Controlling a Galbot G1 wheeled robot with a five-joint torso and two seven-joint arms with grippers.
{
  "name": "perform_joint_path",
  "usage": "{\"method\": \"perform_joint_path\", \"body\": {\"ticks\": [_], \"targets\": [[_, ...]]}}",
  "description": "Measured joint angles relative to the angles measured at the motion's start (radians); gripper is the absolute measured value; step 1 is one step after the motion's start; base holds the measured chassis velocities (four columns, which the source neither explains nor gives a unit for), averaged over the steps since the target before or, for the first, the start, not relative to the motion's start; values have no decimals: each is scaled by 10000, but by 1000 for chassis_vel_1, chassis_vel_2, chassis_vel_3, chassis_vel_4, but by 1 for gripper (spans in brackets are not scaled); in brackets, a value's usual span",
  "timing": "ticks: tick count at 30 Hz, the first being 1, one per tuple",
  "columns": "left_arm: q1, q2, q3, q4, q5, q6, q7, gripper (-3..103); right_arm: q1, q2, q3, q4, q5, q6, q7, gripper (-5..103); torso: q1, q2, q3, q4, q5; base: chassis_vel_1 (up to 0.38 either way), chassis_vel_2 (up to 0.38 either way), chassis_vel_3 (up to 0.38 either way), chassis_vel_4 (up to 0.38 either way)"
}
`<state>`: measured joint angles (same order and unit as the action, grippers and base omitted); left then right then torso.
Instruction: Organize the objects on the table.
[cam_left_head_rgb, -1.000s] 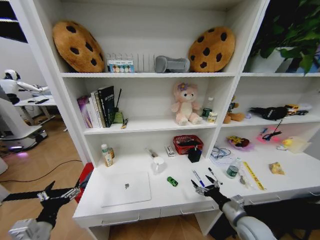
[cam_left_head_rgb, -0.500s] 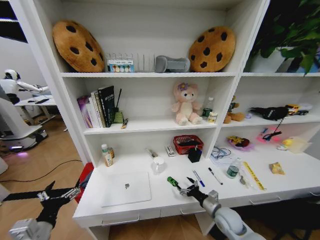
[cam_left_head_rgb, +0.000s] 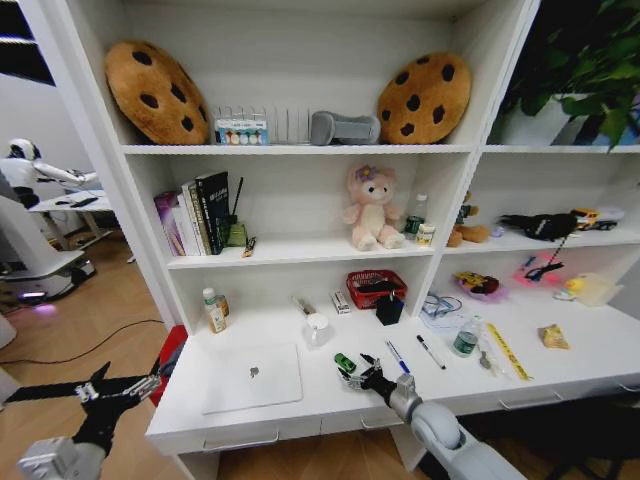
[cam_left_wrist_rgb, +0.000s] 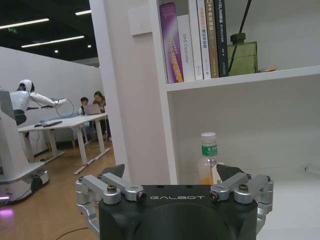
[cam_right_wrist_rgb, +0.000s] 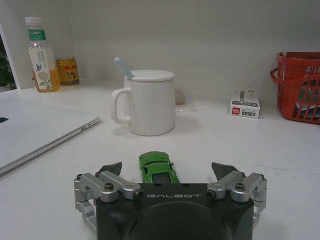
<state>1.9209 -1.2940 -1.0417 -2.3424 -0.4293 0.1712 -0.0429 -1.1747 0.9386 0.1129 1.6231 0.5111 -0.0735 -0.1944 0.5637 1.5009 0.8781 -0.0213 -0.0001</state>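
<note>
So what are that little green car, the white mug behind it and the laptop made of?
The green car, sitting between the open fingers of the right gripper, looks like glossy painted metal or hard plastic; it catches highlights. The white mug seems glazed ceramic, smooth with a soft sheen, though its lid could be plastic. The laptop appears to be matte silver metal, probably aluminium, judging by its thin, even edge.

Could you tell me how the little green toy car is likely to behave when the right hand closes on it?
The green toy car sits on wheels between the open fingers of the right hand, so it may roll if nudged. It looks small and probably light. Its glossy, rounded body could slip.
</note>
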Motion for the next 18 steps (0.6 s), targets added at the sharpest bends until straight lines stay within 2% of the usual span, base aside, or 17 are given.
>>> {"method": "perform_joint_path", "body": {"ticks": [5, 7, 10, 14, 15, 17, 18], "targets": [[0, 0, 0, 0, 0, -1, 0, 100, 242, 17, -146, -142, -37, -109, -13, 91, 0, 0, 0, 0, 0, 0, 0, 0, 0], [0, 0, 0, 0, -1, -2, 0, 100, 246, 8, -162, -121, -61, -217, -128, 81, 0, -1, 0, 0, 0, 0, 0, 0, 0], [1, 1, 0, 0, -1, -2, 0, 100, 188, 1, -162, -52, -71, -232, -166, 76, 0, 0, 0, 0, 0, 0, 0, 0, 0], [0, 1, 0, 0, 0, -3, 0, 100, -111, -20, -91, 69, -173, -303, -245, 54, 0, 0, 0, -4, 0, 0, 0, 0, 0], [0, 1, 0, 0, 0, -3, 0, 100, -111, -20, -91, 69, -173, -303, -245, 54, 0, 0, 0, -4, 0, 0, 0, 0, 0], [0, 1, 1, 0, -1, -3, 0, 100, -180, -12, -51, 82, -180, -294, -248, 43, 0, 0, -1, -2, 0, 0, 0, 0, 0], [0, 1, 1, 0, -1, -3, 0, 100, -180, -12, -51, 82, -180, -294, -248, 43, 0, 0, -1, -2, 0, 0, 0, 0, 0]]}}
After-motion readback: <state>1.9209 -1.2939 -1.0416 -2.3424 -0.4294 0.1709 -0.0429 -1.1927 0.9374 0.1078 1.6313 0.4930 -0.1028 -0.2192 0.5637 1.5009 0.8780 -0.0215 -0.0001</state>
